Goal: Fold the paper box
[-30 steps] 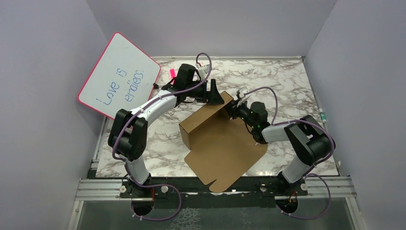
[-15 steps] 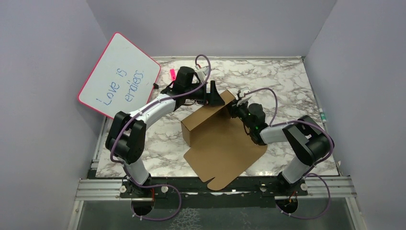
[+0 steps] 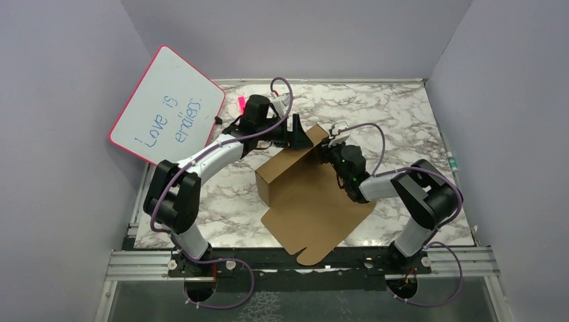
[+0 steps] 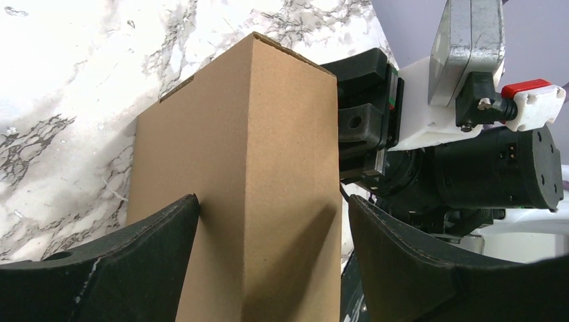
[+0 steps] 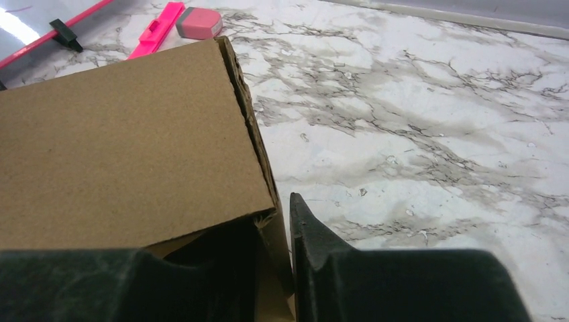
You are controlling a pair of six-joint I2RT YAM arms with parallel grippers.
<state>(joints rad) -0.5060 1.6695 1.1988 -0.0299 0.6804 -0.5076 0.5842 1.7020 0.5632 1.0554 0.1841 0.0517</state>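
The paper box (image 3: pixel 315 208) is brown cardboard lying mid-table, its near panel flat and its far wall (image 3: pixel 288 164) raised. My left gripper (image 3: pixel 300 134) stands open astride that wall's far end. In the left wrist view the box (image 4: pixel 268 147) fills the gap of the left gripper (image 4: pixel 273 198); the left fingertip (image 4: pixel 181 215) touches the cardboard, while the right one stands just off it. My right gripper (image 3: pixel 329 149) is at the box's right end. In the right wrist view the right gripper (image 5: pixel 274 231) is shut on the box's end wall (image 5: pixel 127 147), one finger inside and one outside.
A pink-framed whiteboard (image 3: pixel 168 107) leans against the left wall. A pink marker (image 5: pixel 156 30) and a pink eraser (image 5: pixel 198 24) lie on the marble table (image 3: pixel 402 121) behind the box. Grey enclosure walls close in the left, back and right sides.
The right gripper has pushed a little left and forward with the box's end wall. The box has shifted slightly along with it; the left gripper has stayed in place.
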